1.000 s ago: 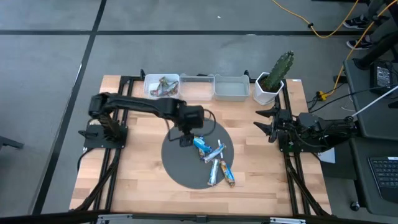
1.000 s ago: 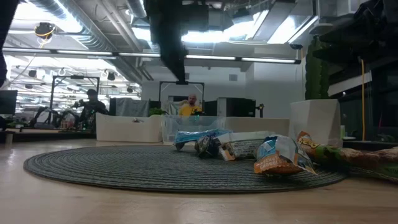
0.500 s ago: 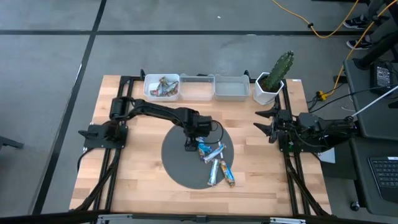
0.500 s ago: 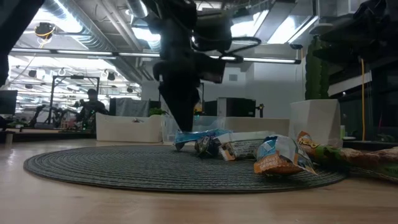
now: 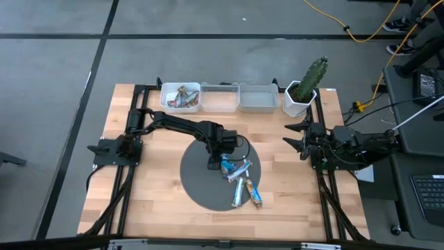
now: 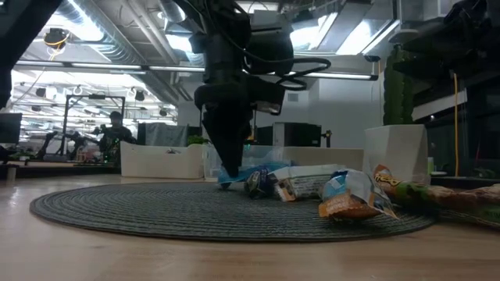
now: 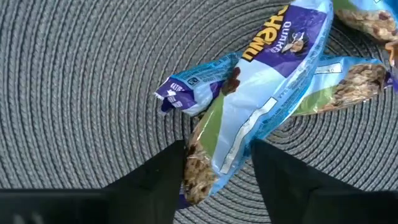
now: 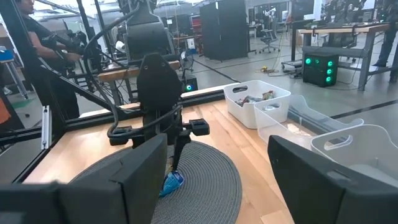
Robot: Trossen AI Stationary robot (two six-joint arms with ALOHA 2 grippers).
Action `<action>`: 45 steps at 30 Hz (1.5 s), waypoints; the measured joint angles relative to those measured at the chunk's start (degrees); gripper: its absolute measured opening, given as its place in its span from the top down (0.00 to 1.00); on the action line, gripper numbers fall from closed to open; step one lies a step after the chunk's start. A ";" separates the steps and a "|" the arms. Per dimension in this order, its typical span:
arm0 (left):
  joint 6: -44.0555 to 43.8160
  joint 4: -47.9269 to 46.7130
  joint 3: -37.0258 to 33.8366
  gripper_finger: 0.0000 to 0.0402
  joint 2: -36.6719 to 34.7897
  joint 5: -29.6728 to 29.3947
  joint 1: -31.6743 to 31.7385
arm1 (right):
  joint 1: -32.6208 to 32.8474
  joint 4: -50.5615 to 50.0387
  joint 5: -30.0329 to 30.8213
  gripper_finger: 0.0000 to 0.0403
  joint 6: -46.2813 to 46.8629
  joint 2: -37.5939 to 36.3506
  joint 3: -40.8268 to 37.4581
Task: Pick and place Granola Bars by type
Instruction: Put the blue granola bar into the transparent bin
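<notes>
Several foil-wrapped granola bars [image 5: 240, 178] lie in a loose pile on the round grey mat [image 5: 201, 184]. My left gripper [image 5: 213, 164] points down at the pile's left end and is closing on a light-blue-and-green bar [image 7: 239, 124], which lies partly across a blue-purple bar [image 7: 280, 43]. In the low view the left gripper [image 6: 230, 173] reaches down to the mat. A few red-brown bars [image 5: 182, 98] sit in the leftmost white bin. My right gripper [image 5: 291, 136] waits open at the table's right side, far from the bars. My left gripper is closing on the light-blue-and-green bar at its near end [image 7: 200, 169], one finger [image 7: 163, 177] at each long side. The fingers come from above, pointing down, and lie across the bar. The bar rests on other bars.
Three white bins line the far edge: the left one [image 5: 165, 89] holds bars, and the middle [image 5: 220, 98] and right [image 5: 258, 98] ones stand beside it. A potted cactus [image 5: 305, 89] stands at the far right corner. Bare wood surrounds the mat.
My left gripper has come down almost straight to the left end of the bar pile. In the last half second it has barely shifted. The bars lie as before.
</notes>
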 joint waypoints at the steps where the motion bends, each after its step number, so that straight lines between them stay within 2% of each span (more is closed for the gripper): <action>1: -0.07 0.04 0.03 0.59 0.24 0.37 0.03 | 0.00 -0.01 0.00 0.31 -0.02 -0.01 0.00; 9: -5.46 -0.84 0.11 0.83 -0.61 1.20 0.15 | -0.01 -0.01 0.00 0.31 -0.05 0.00 0.00; 14: -6.19 -7.03 5.14 0.93 -2.66 2.10 0.17 | -0.01 -0.02 0.02 0.31 -0.07 0.00 0.00; 21: -7.39 -18.38 19.90 0.92 -7.28 0.46 0.66 | 0.00 -0.33 0.05 0.31 -0.07 -0.02 0.00; 25: -7.25 -21.51 30.46 0.92 -11.42 -4.31 1.64 | -0.01 -0.37 0.07 0.31 -0.07 -0.02 0.00; 28: -7.10 -21.06 35.55 0.92 -15.38 -8.94 2.31 | 0.00 -0.37 0.07 0.31 -0.07 -0.02 0.00; 36: -7.52 -20.67 37.46 0.91 -24.06 -15.78 4.38 | -0.02 -0.44 0.09 0.31 -0.09 -0.02 0.00; 40: -6.68 -20.22 37.46 0.92 -25.24 -21.04 8.99 | 0.00 -0.42 0.09 0.31 -0.28 -0.02 0.00; 42: -4.97 -19.04 37.44 0.93 -25.16 -20.00 13.20 | 0.00 -0.42 0.11 0.31 -0.29 0.00 0.00; 45: -2.33 -16.06 37.44 0.93 -23.90 -13.44 20.76 | 0.00 -0.42 0.11 0.31 -0.29 -0.01 0.00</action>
